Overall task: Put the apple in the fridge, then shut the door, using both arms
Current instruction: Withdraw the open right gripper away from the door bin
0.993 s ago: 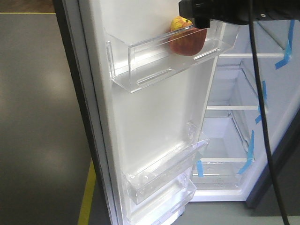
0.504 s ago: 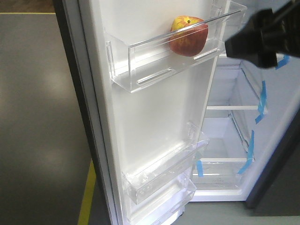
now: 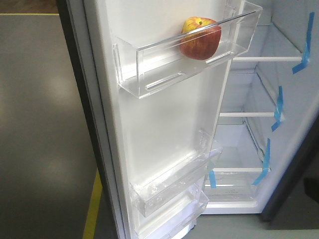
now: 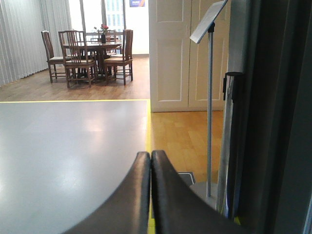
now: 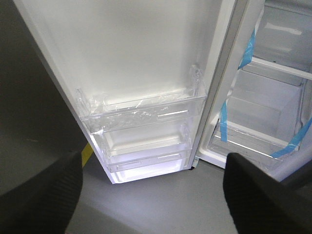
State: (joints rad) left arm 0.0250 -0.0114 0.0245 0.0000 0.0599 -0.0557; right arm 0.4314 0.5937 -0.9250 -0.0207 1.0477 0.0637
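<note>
Gaping right fingers point(image 5: 44, 200), seemingly empty; left fingers point(image 4: 139, 195) together.

Home-like demo room: dark grey fridge point(image 3: 240, 142), wooden dining table with chairs point(image 4: 91, 46), white panelled doors point(image 4: 170, 53), yellow-taped grey floor point(image 4: 58, 156).

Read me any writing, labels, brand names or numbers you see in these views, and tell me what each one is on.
Nothing here is legible.
Blue sign high on the far wall, left wrist view: pale marks, too small and blurred to read.
Tilted stand plate: no writing shows on its visible face.
Fridge, door, blue tape strips: no markings visible.
</note>
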